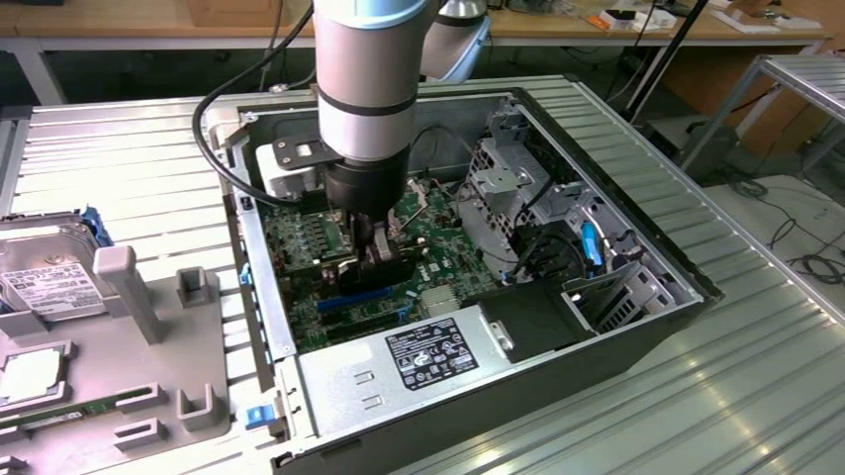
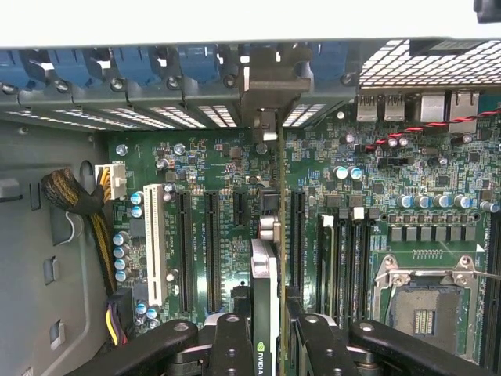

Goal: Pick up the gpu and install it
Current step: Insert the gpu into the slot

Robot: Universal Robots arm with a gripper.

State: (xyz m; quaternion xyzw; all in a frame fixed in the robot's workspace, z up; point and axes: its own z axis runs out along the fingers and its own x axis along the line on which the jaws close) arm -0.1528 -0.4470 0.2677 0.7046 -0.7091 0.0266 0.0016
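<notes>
The gpu (image 2: 264,274) stands on edge between my gripper's (image 2: 266,337) black fingers (image 2: 231,345), which are shut on it. Its silvery bracket (image 2: 270,86) reaches the rear slot openings of the case. The card lies in line with the long black expansion slots (image 2: 211,251) on the green motherboard (image 2: 407,211); whether it is seated I cannot tell. In the exterior view the arm reaches straight down into the open PC case (image 1: 634,198), with the gripper (image 1: 376,252) low over the motherboard (image 1: 442,233), beside a blue slot (image 1: 346,297).
A power supply (image 1: 410,361) fills the near end of the case and a drive cage (image 1: 509,178) the right side. Yellow and black cables (image 2: 78,204) hang near the case wall. At the exterior view's left, a silver hard drive (image 1: 46,282) sits by a grey fixture (image 1: 133,327).
</notes>
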